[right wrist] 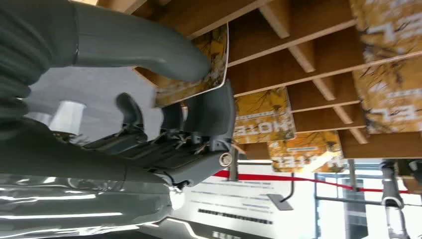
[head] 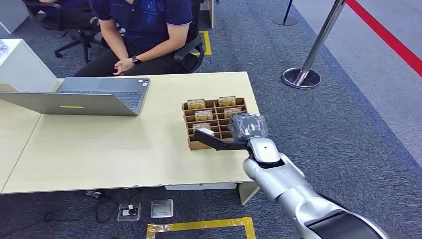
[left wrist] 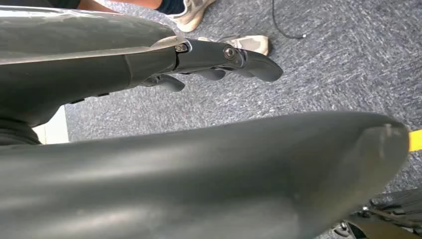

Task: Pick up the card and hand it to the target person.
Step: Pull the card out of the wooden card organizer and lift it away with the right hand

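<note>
Cards stood upright in the slots of a brown divided box (head: 238,105) that sat near the right edge of the pale wooden surface (head: 99,149). The right hand (head: 247,130) reached over the near side of that box, its silver arm coming in from the lower right. In the right wrist view, one yellow-patterned card (right wrist: 199,67) was pinched between the thick grey thumb (right wrist: 144,42) and the darker fingers (right wrist: 211,112), which pressed on its opposite faces. That card was still among the wooden dividers at the box's near row, its lower edge close to the slot. More cards of the same pattern (right wrist: 261,117) stood in the slots beyond it, apart from the fingers.

The left hand (left wrist: 219,62) hung over grey carpet, its fingers stretched out nearly straight with nothing in them.

Across the surface a person in a dark blue shirt (head: 144,20) sat on an office chair, hands resting together on the lap. An open laptop (head: 89,94) lay on the far left of the surface, well apart from the box.
</note>
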Controlling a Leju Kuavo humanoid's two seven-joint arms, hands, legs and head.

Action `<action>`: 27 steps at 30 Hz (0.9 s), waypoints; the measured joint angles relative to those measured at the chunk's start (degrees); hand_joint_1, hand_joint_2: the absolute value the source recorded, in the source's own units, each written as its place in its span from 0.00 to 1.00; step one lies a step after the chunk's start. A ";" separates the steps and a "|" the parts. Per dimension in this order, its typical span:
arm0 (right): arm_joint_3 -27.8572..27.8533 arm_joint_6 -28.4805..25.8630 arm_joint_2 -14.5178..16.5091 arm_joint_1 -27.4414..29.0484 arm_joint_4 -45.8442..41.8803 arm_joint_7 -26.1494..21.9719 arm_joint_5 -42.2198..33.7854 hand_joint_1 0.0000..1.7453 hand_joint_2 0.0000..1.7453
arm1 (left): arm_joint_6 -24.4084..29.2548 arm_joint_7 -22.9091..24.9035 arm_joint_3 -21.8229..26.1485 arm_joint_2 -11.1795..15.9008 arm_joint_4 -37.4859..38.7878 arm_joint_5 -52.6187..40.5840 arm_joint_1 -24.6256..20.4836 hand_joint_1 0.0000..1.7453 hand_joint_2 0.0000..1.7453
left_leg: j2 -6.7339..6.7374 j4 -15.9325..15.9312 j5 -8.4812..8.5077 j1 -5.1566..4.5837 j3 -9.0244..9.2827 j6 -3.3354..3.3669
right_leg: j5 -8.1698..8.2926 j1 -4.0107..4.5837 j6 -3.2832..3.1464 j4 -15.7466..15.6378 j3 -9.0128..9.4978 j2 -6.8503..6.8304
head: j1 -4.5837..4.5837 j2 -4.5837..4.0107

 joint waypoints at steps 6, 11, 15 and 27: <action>0.00 0.46 0.40 -0.49 0.00 -0.02 0.47 0.99 1.00 | -0.25 -0.24 0.00 0.00 0.06 0.42 0.15 0.00 0.00 | 0.00 0.00 0.00 0.00 0.02 0.00 | 0.00 0.00 0.00 0.00 0.01 0.00 | -0.02 0.00; -0.02 0.51 0.45 -0.53 -0.09 0.20 1.13 1.00 1.00 | -0.23 -0.34 0.00 0.00 0.07 0.45 0.29 0.00 0.00 | 0.00 0.00 0.00 0.00 0.03 0.00 | 0.00 0.00 0.00 0.00 0.01 0.00 | -0.03 0.00; -0.02 0.51 0.39 -0.47 -0.79 0.68 1.60 1.00 1.00 | -0.32 -0.05 0.00 0.00 0.07 0.44 0.26 0.00 0.00 | 0.00 0.00 0.00 0.00 0.02 0.00 | 0.00 0.00 0.00 0.00 0.00 0.00 | -0.03 0.00; 0.19 1.70 -0.74 3.44 -14.88 -1.53 5.39 1.00 1.00 | 0.09 -0.08 0.01 -0.02 0.07 0.47 0.39 0.00 0.00 | 0.00 0.00 0.00 0.00 0.00 0.00 | 0.00 0.00 0.00 0.00 -0.02 0.00 | -0.01 0.00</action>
